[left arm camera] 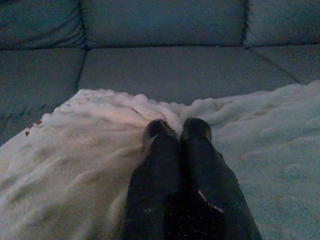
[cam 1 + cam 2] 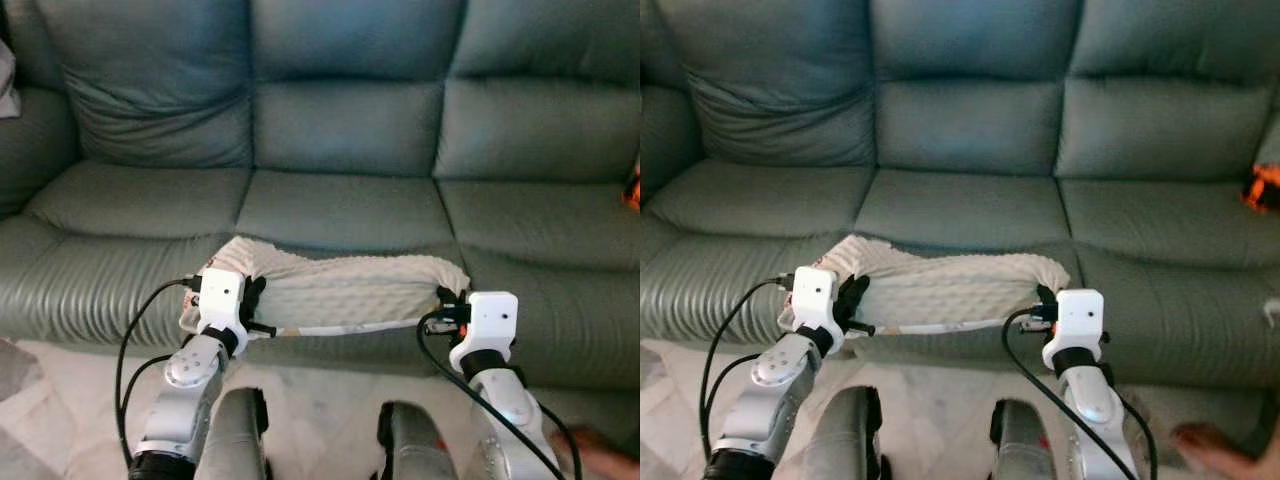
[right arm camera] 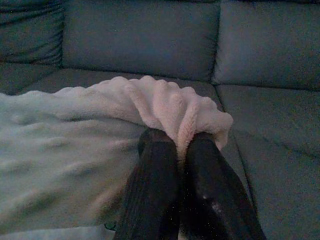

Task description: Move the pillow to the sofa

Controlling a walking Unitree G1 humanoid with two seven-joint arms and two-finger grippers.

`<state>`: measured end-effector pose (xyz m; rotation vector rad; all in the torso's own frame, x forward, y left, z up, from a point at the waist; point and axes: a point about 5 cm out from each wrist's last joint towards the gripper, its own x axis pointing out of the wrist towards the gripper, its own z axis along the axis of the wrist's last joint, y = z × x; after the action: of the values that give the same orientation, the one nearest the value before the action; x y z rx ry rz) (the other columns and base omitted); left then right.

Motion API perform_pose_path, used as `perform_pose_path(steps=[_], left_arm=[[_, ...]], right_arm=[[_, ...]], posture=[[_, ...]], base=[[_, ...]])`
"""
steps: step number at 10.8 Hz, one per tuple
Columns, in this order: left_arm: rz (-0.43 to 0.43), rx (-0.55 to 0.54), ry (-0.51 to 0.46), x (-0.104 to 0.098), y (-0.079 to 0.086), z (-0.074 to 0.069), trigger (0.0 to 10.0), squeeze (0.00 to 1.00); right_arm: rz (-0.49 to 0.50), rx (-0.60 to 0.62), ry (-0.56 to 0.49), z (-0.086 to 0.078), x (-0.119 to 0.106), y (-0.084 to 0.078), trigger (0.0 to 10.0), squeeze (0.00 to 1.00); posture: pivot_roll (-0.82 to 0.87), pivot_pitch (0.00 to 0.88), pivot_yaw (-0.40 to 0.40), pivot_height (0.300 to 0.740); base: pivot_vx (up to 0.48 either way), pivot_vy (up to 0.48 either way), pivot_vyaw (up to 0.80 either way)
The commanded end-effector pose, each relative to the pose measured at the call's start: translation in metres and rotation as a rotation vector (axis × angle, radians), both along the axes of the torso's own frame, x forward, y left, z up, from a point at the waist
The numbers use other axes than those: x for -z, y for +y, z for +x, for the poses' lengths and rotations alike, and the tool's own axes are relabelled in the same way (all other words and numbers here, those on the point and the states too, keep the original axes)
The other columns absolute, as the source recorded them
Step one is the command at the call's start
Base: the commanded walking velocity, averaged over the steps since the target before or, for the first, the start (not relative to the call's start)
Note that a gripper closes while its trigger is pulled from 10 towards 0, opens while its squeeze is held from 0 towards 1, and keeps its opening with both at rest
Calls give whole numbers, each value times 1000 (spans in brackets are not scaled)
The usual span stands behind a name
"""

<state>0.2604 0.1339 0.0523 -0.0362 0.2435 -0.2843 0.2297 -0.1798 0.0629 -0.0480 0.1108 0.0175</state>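
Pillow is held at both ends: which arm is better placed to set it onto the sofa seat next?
Neither alone. The left claw and right claw each pinch one end of the pillow, level before the sofa middle seat. Both should probably carry it forward together.

A grey-green sofa [image 2: 340, 205] has the cream pillow [image 2: 340, 290] held up by both claws at its seat's front edge.

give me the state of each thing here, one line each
pillow: held up at both ends, its far edge over the front of the sofa seat, not yet let go
left claw: shut on the pillow's left end
right claw: shut on the pillow's right end, fabric bunched between its fingers
sofa: seat cushions bare behind the pillow
orange thing: lying at the sofa's right end, too cut off to identify
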Motion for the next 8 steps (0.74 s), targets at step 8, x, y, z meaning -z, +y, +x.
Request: perform_pose_path(steps=[8], left_arm=[[11, 34, 2, -2, -6, 0, 10000, 0]], right_arm=[[-2, 13, -8, 2, -1, -2, 10000, 0]], posture=[[-36, 0, 17, 627]], base=[[229, 0, 0]])
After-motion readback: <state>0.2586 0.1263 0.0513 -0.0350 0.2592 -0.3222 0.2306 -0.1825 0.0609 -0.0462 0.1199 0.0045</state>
